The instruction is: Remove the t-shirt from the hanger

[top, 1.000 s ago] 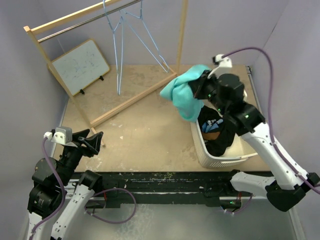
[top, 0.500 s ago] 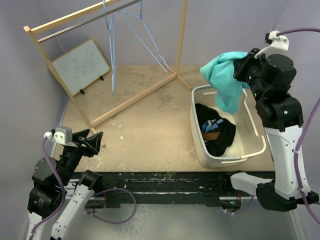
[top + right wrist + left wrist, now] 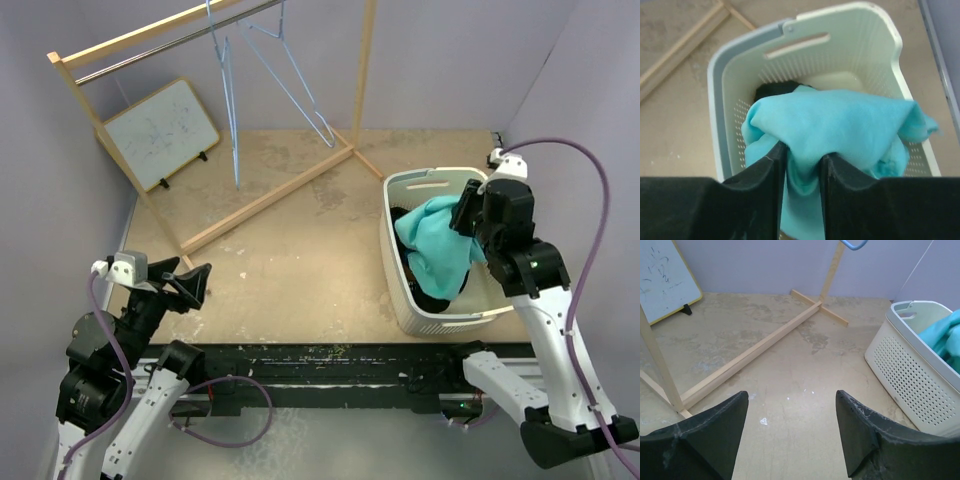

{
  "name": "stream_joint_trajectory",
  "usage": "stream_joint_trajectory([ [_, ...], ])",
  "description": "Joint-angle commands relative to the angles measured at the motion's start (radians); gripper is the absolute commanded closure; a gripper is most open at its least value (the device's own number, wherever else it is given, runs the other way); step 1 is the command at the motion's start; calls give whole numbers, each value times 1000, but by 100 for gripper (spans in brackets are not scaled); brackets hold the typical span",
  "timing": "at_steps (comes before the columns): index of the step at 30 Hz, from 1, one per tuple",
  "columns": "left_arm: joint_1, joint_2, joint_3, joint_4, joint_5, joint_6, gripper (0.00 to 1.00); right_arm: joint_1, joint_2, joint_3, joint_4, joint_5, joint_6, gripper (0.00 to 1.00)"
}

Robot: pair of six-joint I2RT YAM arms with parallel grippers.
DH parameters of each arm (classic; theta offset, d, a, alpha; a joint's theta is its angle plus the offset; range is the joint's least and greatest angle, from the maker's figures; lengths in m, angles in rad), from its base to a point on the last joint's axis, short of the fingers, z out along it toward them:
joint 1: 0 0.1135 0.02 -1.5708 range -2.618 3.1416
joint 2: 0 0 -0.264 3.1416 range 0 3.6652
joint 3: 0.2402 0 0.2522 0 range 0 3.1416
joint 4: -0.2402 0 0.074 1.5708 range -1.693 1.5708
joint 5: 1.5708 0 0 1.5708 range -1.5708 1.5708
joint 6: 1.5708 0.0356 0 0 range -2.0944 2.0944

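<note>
The turquoise t-shirt (image 3: 438,247) hangs bunched in my right gripper (image 3: 468,215), inside the white laundry basket (image 3: 400,290). In the right wrist view the right gripper (image 3: 803,156) is opening on a fold of the t-shirt (image 3: 840,125) over the basket (image 3: 720,100). The light-blue wire hangers (image 3: 270,60) hang bare from the wooden rack's rail (image 3: 150,50) at the back left. My left gripper (image 3: 185,285) is open and empty, high at the near left; it also shows in the left wrist view (image 3: 792,405).
A dark garment (image 3: 432,297) lies in the basket under the t-shirt. A small whiteboard (image 3: 160,133) leans at the back left. The rack's wooden base bar (image 3: 265,200) crosses the table diagonally, and its upright post (image 3: 362,70) stands behind the basket.
My right gripper has swung right from beside the rack and then come down, lowering the t-shirt into the basket. The left arm has barely moved.
</note>
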Motion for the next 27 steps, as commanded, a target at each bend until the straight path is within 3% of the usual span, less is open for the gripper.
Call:
stream_joint_trajectory([
  [1, 1, 15, -6, 45, 25, 0, 24, -3, -82, -46, 48, -69, 3, 54],
  [6, 1, 21, -6, 46, 30, 2, 19, -3, -162, -22, 11, -83, -6, 36],
  [9, 1, 21, -6, 46, 29, 1, 11, -3, -183, -5, -24, -106, 3, 28],
  [12, 2, 19, -5, 45, 28, 1, 1, -3, -211, -8, -28, -75, 13, 27],
  [22, 2, 16, 0, 33, -1, -11, 1, -3, -405, -66, -40, -94, 31, 28],
  [27, 1, 17, 0, 32, -5, -12, 1, -3, -338, -15, -113, 5, 40, 30],
])
